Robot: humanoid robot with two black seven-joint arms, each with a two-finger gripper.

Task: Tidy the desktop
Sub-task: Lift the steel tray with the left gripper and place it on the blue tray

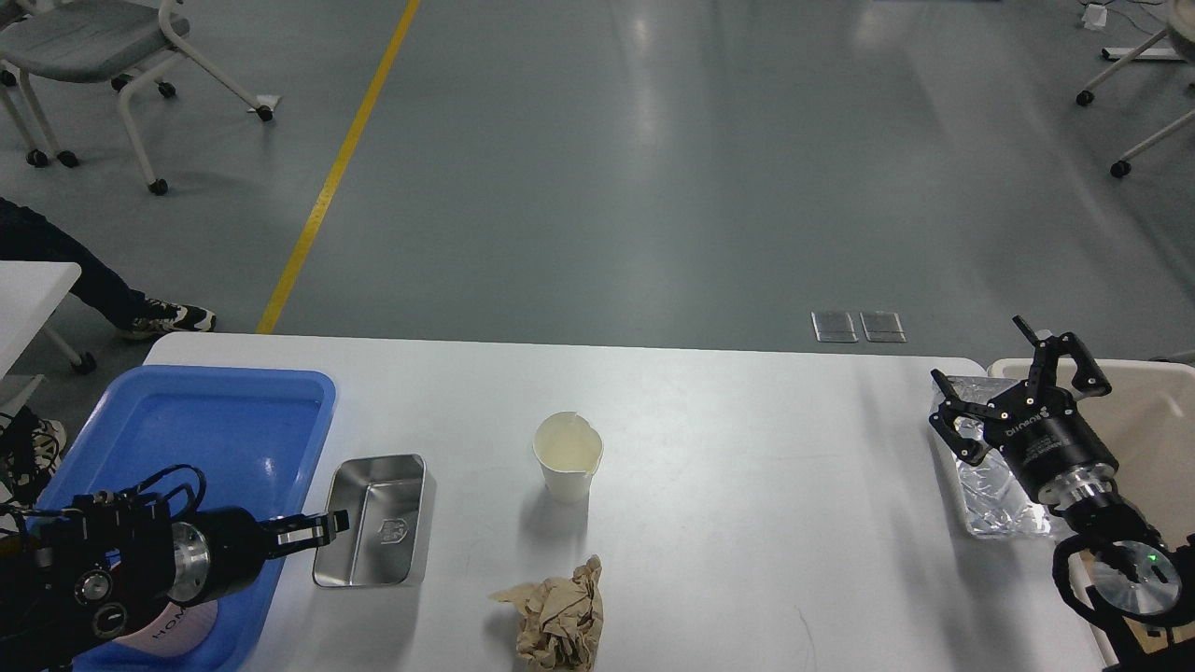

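Observation:
The white desktop (747, 485) carries a white paper cup (568, 457) standing upright at the middle, a crumpled brown paper wad (558, 623) near the front edge, and a steel rectangular container (375, 519) beside the blue tray (201, 420). My left gripper (322, 530) reaches in from the left, its fingers close together on the steel container's left wall. My right gripper (1013, 387) is wide open and empty, over the far end of a foil tray (994, 495) at the right.
A beige bin (1153, 411) stands past the table's right edge, behind my right arm. The blue tray sits at the front left, partly under my left arm. Chairs and a seated person's legs are on the floor beyond.

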